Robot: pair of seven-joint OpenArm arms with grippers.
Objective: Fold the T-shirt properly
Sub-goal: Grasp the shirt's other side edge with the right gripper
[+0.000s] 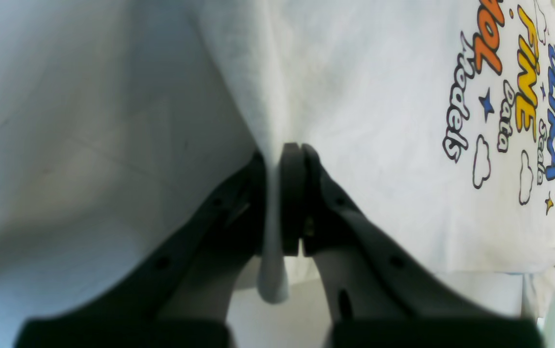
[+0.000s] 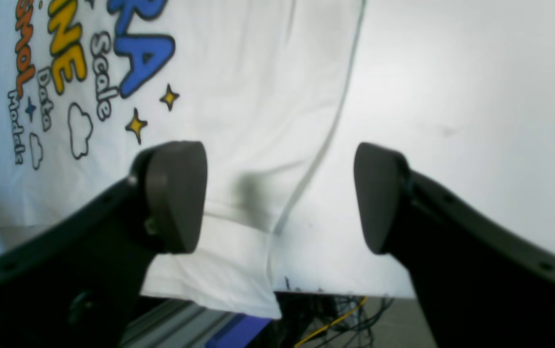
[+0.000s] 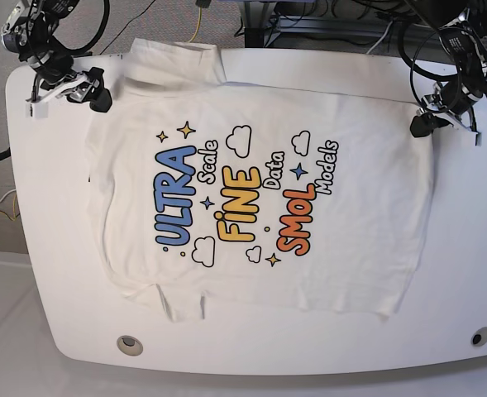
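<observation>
While one T-shirt (image 3: pixel 260 207) lies flat, left pincer (image 1: pixel 282 203) pinches its edge, right pincer (image 2: pixel 277 198) gapes empty.

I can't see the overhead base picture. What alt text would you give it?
A white T-shirt lies spread print side up on a white table, reading "ULTRA Scale FINE Data SMOL Models". At the picture's upper right the left gripper is pinched shut on the shirt's edge; at upper left the right gripper stands open beside the shirt.

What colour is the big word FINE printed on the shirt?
Yellow with a dark outline, on the white cotton T-shirt; the word FINE shows best in the base view.
</observation>
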